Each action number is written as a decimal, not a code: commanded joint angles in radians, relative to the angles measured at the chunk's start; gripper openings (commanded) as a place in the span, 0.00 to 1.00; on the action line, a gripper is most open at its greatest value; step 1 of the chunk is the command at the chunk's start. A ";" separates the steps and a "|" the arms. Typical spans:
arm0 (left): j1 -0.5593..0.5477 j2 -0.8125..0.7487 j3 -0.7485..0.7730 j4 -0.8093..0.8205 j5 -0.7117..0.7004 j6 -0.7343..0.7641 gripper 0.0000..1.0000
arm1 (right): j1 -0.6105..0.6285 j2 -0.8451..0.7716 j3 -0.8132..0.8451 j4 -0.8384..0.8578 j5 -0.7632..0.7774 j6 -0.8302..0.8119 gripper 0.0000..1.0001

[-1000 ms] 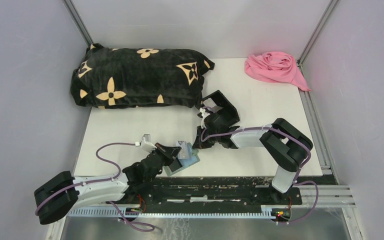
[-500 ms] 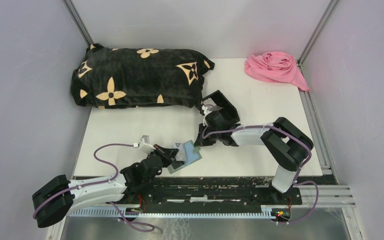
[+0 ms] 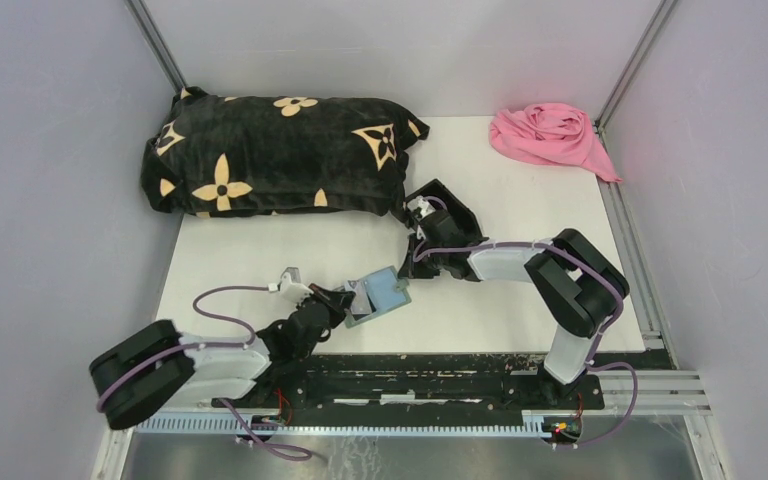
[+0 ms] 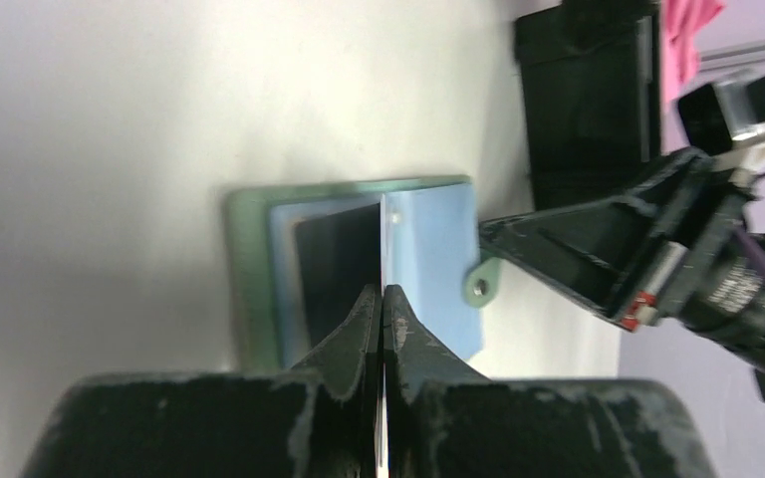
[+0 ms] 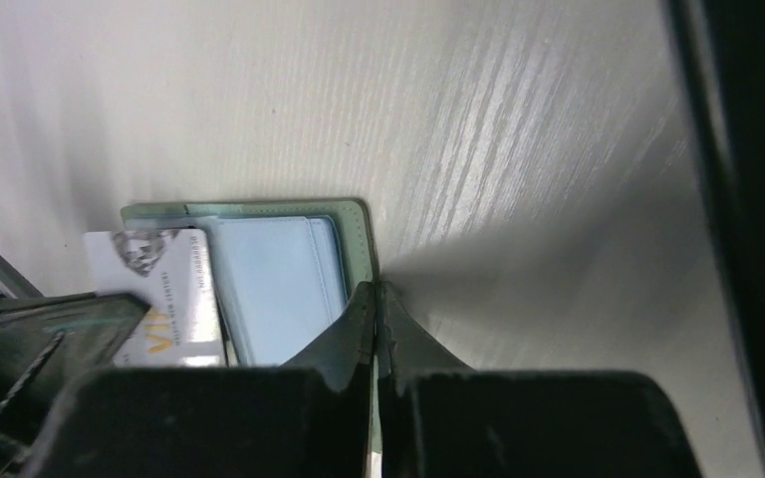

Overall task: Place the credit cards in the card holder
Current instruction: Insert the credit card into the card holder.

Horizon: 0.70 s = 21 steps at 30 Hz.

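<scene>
Left fingers (image 4: 381, 299) clamped on a card (image 5: 159, 289), edge-on over the open card holder (image 4: 428, 249), near the worktop's (image 3: 260, 250) near edge. Right fingers (image 5: 376, 294) closed on its tab-side edge, seemingly steadying it. Slots lie dead ahead of the card, so it's the left arm's move.

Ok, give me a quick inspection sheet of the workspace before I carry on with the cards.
Surface: white table, no damage seen.
Job's things: card holder lies open near the front edge; one credit card is at its slots; other cards not seen.
Clutter: black box behind the holder; flower-print pillow far left; pink cloth far right.
Grippers: left gripper shut on the credit card; right gripper shut, apparently pinching the card holder's edge.
Cables: purple cables loop along both arms; no snag seen.
Surroundings: grey walls; otherwise nothing seen.
</scene>
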 commanded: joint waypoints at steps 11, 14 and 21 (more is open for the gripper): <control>0.227 0.705 -0.012 0.871 0.378 0.078 0.03 | -0.088 0.072 0.013 -0.082 0.059 -0.012 0.01; 0.238 0.843 -0.001 1.064 0.435 0.058 0.03 | -0.088 0.080 0.004 -0.072 0.049 -0.009 0.01; 0.242 0.912 0.012 1.168 0.462 0.076 0.03 | -0.084 0.110 -0.026 -0.024 0.034 0.011 0.01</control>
